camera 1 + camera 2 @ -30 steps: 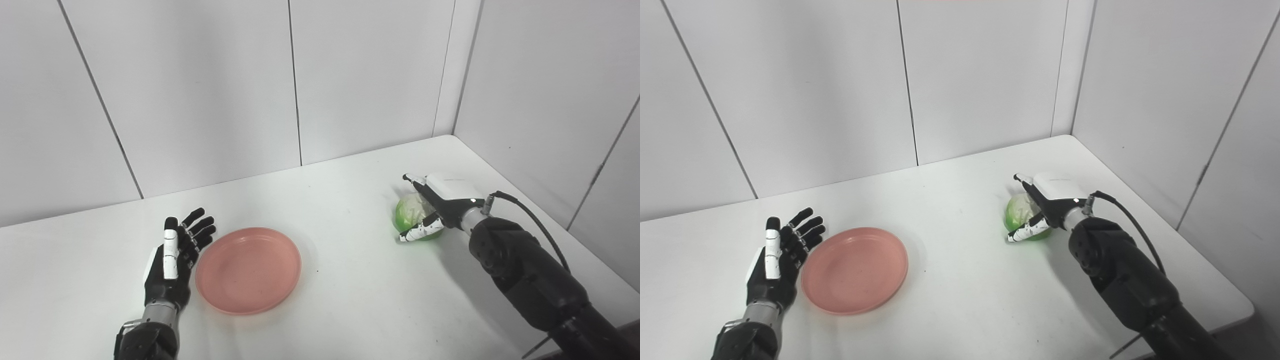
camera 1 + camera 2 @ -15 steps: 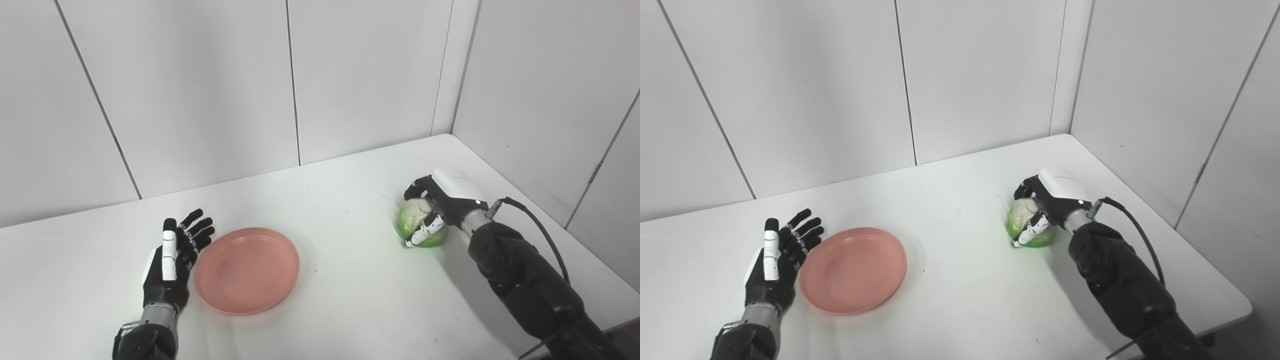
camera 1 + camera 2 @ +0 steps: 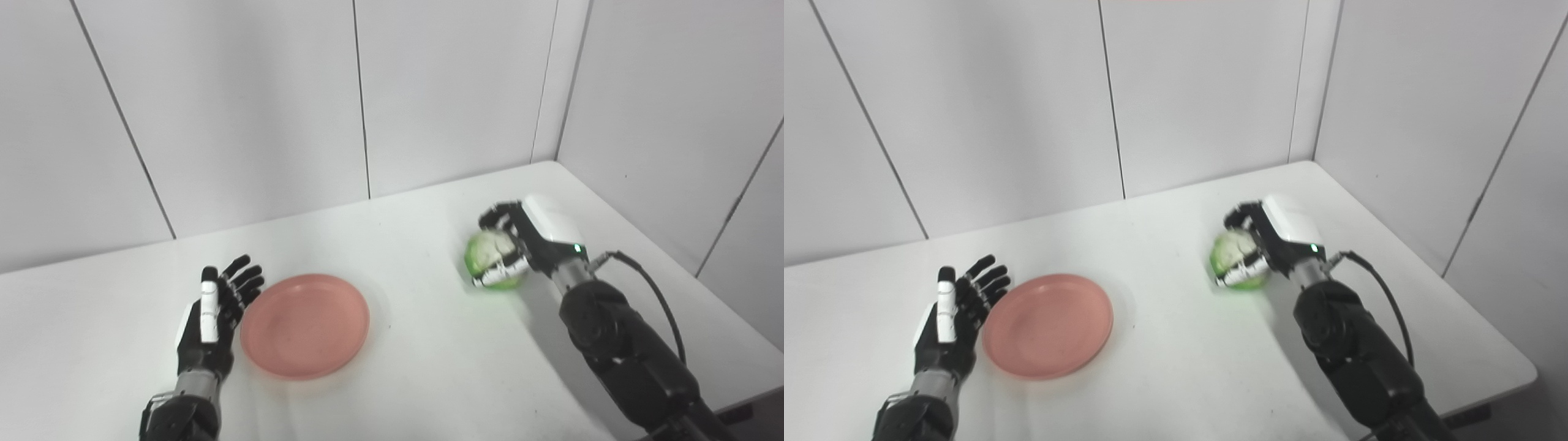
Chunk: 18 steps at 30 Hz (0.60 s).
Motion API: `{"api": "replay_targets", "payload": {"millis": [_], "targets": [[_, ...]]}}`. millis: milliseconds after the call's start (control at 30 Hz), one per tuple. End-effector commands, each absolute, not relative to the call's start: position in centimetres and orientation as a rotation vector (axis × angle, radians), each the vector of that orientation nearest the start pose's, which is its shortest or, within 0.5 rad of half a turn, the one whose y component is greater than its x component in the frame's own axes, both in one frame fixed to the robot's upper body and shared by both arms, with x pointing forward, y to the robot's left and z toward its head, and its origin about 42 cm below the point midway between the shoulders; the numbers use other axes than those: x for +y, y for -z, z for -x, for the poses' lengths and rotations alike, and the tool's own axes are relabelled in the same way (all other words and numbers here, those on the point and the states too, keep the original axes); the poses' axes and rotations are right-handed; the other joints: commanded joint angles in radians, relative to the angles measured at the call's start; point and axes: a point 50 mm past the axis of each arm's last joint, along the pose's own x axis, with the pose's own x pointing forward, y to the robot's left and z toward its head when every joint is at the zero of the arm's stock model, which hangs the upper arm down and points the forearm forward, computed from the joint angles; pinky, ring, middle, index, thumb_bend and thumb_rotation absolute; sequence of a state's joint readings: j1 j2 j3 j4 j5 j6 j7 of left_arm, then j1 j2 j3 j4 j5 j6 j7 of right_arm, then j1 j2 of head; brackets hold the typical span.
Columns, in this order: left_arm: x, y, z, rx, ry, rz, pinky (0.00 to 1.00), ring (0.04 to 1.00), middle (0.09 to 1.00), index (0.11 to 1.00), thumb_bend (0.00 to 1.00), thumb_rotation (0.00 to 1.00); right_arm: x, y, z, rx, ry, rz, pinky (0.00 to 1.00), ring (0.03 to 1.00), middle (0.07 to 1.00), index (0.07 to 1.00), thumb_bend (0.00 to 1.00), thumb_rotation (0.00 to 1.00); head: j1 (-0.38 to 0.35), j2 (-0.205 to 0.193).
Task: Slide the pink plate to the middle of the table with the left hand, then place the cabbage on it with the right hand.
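The pink plate point(image 3: 305, 325) lies flat on the white table point(image 3: 429, 367), left of the middle. My left hand point(image 3: 215, 312) is open with fingers spread, standing edge-on just left of the plate's rim; whether it touches the rim I cannot tell. My right hand point(image 3: 525, 245) is shut on the green cabbage point(image 3: 490, 260) and holds it just above the table at the right. The cabbage also shows in the right eye view point(image 3: 1234, 256), with fingers wrapped over its top and thumb under its front.
White wall panels close the table at the back and on the right. A black cable point(image 3: 655, 294) loops from my right wrist. The table's right edge point(image 3: 1488, 318) runs close past my right forearm.
My right hand closed around the cabbage, lifted it off the table and moved it left toward the plate. My left hand and the plate have stayed put.
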State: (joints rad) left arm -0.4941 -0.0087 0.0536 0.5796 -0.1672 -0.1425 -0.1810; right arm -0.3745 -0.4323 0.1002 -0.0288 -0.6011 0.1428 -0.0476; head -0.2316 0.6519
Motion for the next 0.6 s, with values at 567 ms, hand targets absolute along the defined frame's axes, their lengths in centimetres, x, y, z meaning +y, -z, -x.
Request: {"api": "replay_targets", "payload": {"millis": [567], "targets": [[13.0,-11.0,-42.2,-0.036,0.218,0.147,0.92,0.814,0.796,0.794,0.85,1.00,-14.6,-26.4,-41.6,-0.650,-0.199,0.846,0.33,0.395,0.481,0.531,0.51,0.00,0.227,0.004]]}}
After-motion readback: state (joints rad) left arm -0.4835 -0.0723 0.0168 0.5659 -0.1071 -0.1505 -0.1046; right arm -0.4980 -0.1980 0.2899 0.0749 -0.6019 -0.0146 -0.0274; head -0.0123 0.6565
